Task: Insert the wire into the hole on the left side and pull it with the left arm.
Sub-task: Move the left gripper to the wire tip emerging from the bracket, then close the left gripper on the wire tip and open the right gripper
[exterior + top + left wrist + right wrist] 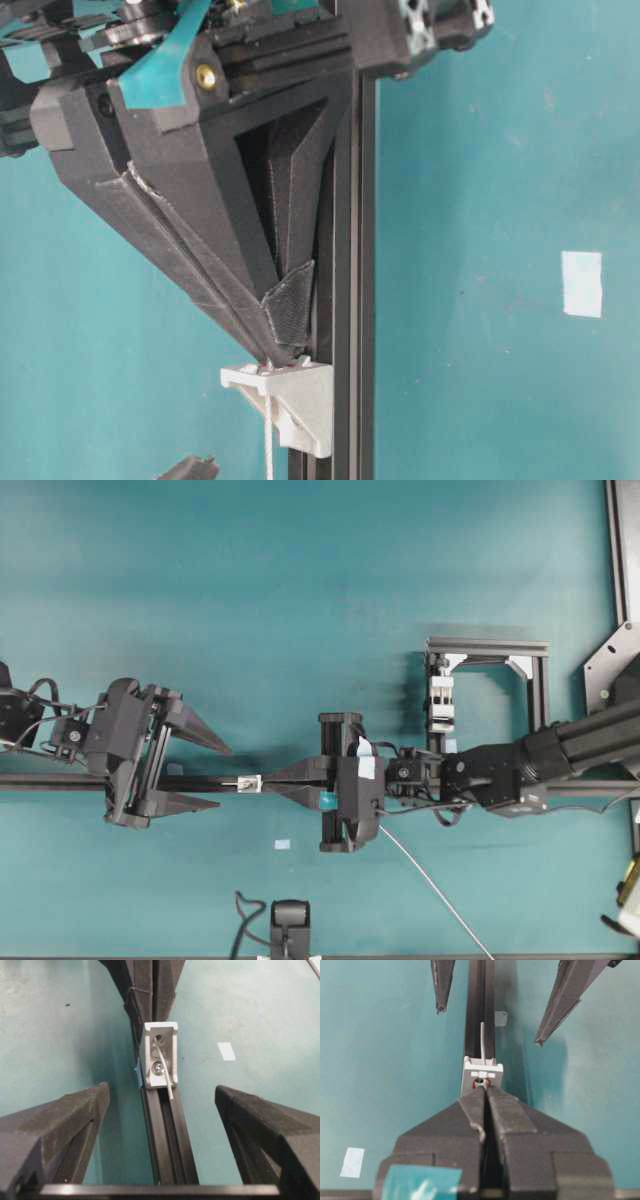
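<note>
The left hand (205, 775) waits with its fingers (60, 1125) spread wide apart, one on each side of the rail (167, 1145), holding nothing; that stance leaves room to close on the wire (165, 1072). Just ahead of those fingertips, the wire's short end pokes out of the hole (159, 1040) in the white block (249, 783), so it is already threaded. Beyond the block, the right hand (485, 1091) has its fingers pressed together on the wire, tips touching the block, likely to keep the strand steady. The rest of the wire trails over the table (300, 600) behind that hand.
</note>
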Robot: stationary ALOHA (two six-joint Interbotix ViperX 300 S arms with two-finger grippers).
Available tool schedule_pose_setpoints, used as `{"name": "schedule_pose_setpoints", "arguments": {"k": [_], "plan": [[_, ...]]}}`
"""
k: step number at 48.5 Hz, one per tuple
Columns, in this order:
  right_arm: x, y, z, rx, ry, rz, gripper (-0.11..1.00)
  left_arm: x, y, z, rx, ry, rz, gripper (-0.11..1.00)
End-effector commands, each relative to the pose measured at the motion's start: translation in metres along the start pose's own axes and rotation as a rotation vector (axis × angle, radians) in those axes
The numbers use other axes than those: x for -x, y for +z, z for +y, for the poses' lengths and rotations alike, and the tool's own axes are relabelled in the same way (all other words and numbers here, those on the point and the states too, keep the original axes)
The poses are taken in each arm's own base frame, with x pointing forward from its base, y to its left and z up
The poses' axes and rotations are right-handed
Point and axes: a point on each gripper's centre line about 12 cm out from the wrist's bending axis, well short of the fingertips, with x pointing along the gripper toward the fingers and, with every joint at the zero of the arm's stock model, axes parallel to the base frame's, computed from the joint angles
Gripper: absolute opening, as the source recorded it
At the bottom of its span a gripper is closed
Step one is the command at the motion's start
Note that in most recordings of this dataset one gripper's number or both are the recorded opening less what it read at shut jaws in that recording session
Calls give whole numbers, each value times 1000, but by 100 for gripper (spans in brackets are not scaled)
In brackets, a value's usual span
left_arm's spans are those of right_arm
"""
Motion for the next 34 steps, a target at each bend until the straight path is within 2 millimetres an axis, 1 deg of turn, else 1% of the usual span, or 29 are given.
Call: {"name": "schedule_pose_setpoints", "arguments": {"k": [1, 4, 9, 14, 19, 23, 26, 29, 34], "plan": [[1, 24, 0, -20, 3, -59, 2, -3, 10, -3, 10, -8, -25, 74], [1, 24, 0, -23, 2, -57, 2, -4, 9, -3, 21, -5, -13, 70], [1, 24, 0, -23, 2, -57, 2, -4, 9, -2, 45, -2, -4, 56], [1, 24, 0, -21, 3, -57, 2, -4, 10, -2, 72, -2, -7, 36], [1, 24, 0, -23, 2, -57, 2, -4, 11, -2, 84, -2, -9, 12], [1, 24, -1, -23, 1, -57, 2, -4, 11, -2, 84, -2, -9, -1], [1, 24, 0, -23, 3, -59, 2, -4, 11, -2, 84, -2, -9, -6], [1, 24, 0, -23, 2, -57, 2, -4, 11, -2, 86, -2, -10, -10], [1, 24, 0, -23, 2, -57, 2, -5, 12, -2, 86, -3, -12, -10]]}}
